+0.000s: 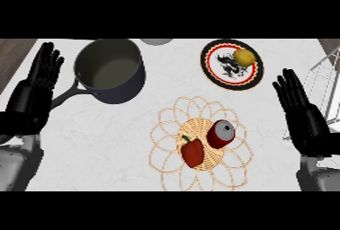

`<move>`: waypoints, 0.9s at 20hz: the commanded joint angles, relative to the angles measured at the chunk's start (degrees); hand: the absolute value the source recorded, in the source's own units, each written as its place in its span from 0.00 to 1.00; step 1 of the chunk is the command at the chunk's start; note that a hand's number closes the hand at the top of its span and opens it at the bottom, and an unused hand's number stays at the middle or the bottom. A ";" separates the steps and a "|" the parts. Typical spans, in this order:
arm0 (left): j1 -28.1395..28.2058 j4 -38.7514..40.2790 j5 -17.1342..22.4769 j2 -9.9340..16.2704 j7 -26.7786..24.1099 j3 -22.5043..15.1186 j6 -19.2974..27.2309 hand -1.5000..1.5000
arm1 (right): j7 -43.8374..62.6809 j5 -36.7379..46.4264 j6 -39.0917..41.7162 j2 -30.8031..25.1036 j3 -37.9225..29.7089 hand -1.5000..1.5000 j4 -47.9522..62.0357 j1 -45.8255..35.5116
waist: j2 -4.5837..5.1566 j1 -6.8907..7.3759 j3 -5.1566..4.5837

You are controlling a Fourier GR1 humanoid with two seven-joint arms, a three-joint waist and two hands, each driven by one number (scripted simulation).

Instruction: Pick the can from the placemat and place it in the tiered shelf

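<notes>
We see the can [221, 133] untouched on the placemat [174, 117], both robot hands spread: right [306, 122] at three o'clock, left [34, 92] at nine. Next, right reaches in.

1. You get bright, even light across the white marbled counter top [100, 134].
2. You see no shadow beside the dark blue-grey metal saucepan [109, 72], at its lower right.
3. A pale glint sits on the lid of the red cylindrical can [221, 133].
</notes>
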 commanded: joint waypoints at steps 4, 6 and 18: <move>5.72 4.09 -5.65 3.47 -0.97 -3.77 -3.18 0.50 | -9.54 22.93 -8.96 -3.93 6.22 1.00 -1.52 0.40 | -0.57 -1.94 0.86; 7.78 5.84 -7.94 6.23 -0.87 -4.82 -4.52 0.50 | -12.54 32.07 -13.23 -6.06 8.78 1.00 -3.19 2.24 | -0.85 -2.61 0.71; 10.42 9.03 -9.42 4.32 -3.99 -6.04 -7.51 0.50 | -21.53 55.24 -38.09 6.23 15.56 0.00 -0.77 13.09 | -0.88 -2.97 0.88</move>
